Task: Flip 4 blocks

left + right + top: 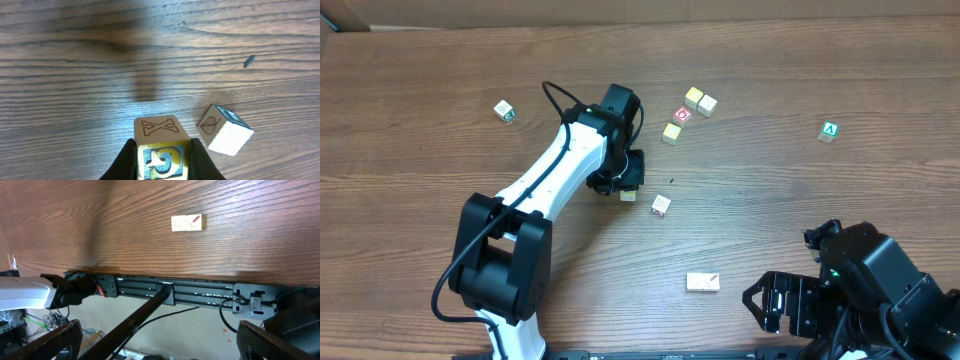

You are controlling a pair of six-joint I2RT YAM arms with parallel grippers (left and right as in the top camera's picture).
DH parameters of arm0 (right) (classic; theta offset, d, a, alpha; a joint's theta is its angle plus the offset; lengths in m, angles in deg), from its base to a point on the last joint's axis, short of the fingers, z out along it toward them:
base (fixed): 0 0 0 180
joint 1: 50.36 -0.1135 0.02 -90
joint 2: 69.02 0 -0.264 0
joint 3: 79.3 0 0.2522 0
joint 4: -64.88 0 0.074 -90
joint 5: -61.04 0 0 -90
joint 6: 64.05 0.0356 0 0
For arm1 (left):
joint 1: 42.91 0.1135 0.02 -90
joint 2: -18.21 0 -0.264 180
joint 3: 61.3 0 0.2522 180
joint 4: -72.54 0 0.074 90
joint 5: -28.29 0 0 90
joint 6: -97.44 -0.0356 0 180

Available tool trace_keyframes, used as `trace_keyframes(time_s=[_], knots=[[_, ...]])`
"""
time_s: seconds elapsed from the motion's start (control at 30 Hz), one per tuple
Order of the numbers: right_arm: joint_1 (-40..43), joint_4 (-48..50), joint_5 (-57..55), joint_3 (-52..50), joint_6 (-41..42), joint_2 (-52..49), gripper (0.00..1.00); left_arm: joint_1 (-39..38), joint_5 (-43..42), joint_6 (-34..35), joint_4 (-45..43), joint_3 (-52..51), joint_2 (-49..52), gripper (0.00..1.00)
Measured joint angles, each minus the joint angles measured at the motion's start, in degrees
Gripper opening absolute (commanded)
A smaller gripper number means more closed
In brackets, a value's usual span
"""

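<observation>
Overhead view bright and even, shadows soft. Left wrist view: block (159,131) between the left fingers (122,162) sharp; bench (60,100) beyond them shows clear grain, with a diffuse shadow ahead. Right fingers (47,340) dark, unfocused; pale glare beyond.

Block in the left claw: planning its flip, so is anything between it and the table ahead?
Nothing visible does. The left claw grips the block; only table lies ahead. A leaf-marked block sits apart, off to one side.
</observation>
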Motion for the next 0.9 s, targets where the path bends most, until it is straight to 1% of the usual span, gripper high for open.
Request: trace_keyframes(time_s=[0.2,0.5,0.63,0.77,0.9], knots=[[0.0,0.0,0.0,0.0,0.0,0.0,0.99,-1.1,1.3,0.0,3.1,0.1,-3.0,0.04],[0.0,0.0,0.0,0.0,0.0,0.0,0.99,-7.8,4.7,2.2,5.7,-1.1,-14.7,0.05],[0.0,0.0,0.0,0.0,0.0,0.0,0.99,-10.3,5.3,4.5,5.4,-5.4,-16.4,0.04],[0.0,0.0,0.0,0.0,0.0,0.0,0.99,-13.4,5.6,7.2,3.1,-11.7,-16.9,0.04],[0.0,0.0,0.0,0.0,0.0,0.0,0.99,-17.8,5.6,10.5,1.2,-17.6,-17.6,0.05]])
